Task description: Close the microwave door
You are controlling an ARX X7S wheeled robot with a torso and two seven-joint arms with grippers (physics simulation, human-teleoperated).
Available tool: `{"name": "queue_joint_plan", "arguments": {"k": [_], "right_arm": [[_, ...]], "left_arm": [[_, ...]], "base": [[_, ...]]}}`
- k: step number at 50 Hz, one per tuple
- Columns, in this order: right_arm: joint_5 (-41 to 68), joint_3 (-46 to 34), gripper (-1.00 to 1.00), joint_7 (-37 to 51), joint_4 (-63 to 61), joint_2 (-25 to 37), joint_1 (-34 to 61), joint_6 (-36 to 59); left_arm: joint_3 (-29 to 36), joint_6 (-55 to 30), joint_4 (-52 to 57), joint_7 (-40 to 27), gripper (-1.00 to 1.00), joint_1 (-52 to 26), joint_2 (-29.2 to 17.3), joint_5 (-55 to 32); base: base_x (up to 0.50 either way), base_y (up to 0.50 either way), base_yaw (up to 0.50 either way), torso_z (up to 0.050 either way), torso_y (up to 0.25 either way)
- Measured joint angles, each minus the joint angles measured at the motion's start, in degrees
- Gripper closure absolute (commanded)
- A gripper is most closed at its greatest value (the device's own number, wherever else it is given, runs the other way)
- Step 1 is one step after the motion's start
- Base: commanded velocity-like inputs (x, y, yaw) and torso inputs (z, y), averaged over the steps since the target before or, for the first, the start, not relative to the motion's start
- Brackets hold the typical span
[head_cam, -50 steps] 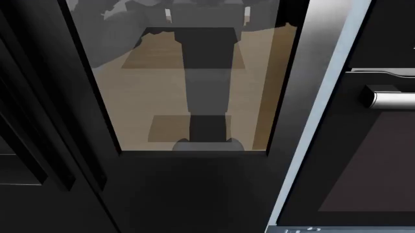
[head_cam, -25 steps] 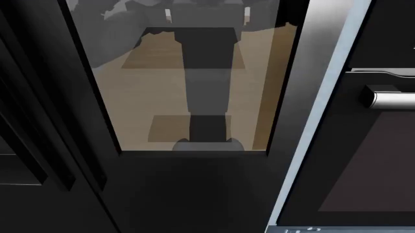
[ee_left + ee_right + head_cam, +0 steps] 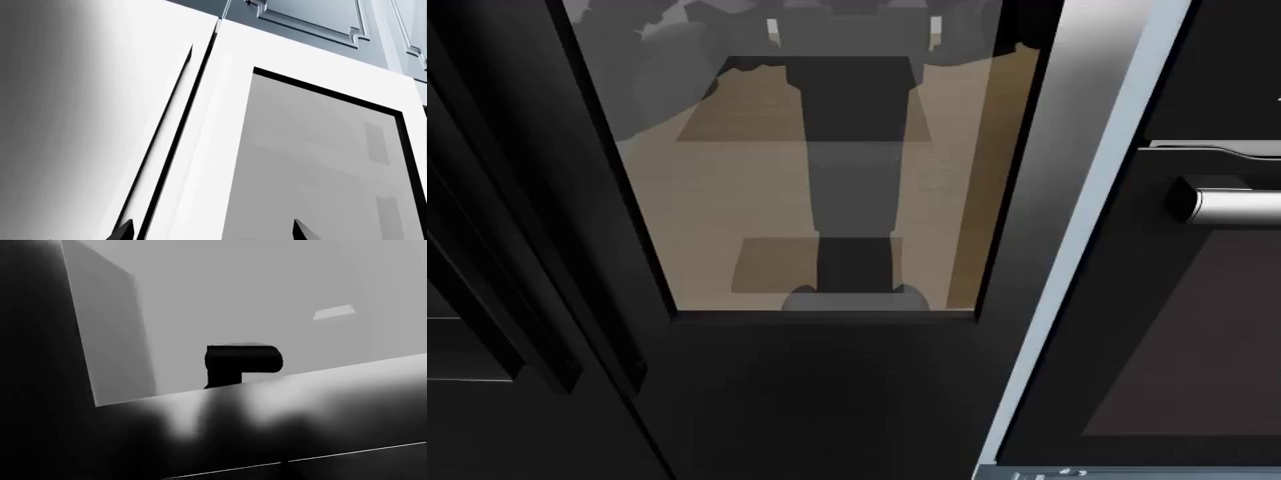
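fridge door [image 3: 814, 200]: fills most of the head view, glass pane reflecting the robot, so the camera's right up against it. Can't tell if it's fully latched.
oven handle [image 3: 1228, 203]: silver bar just right of the door, on the next appliance over.
left gripper [image 3: 210, 231]: two dark tips spread apart, facing the door's white frame, holding nothing.
right gripper: honestly can't tell its state.
progress: none to see yet on closing the microwave.

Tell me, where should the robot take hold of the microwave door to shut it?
No microwave door shows clearly, so there's no spot to pick yet: the broad dark frame below the window is the fridge's, and pushing there won't shut the microwave.
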Motion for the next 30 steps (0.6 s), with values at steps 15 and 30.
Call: {"name": "queue_joint_plan", "arguments": {"k": [15,30], "right_arm": [[1.7,1.2,-1.00,-1.2,5.2,0.0,1.9,3.5],[0.1,-1.6,-1.00,-11.4,12.4,-0.6,5.9,4.9]], "left_arm": [[0.3,0.2,0.2,0.0,-1.00,0.2,-0.1,0.1],[0.5,0.6,0.3,0.0,-1.00,0.1,-0.4,0.1]], "base": [[0.00,0.00,0.00,0.000,0.000],[0.00,0.00,0.00,0.000,0.000]]}}
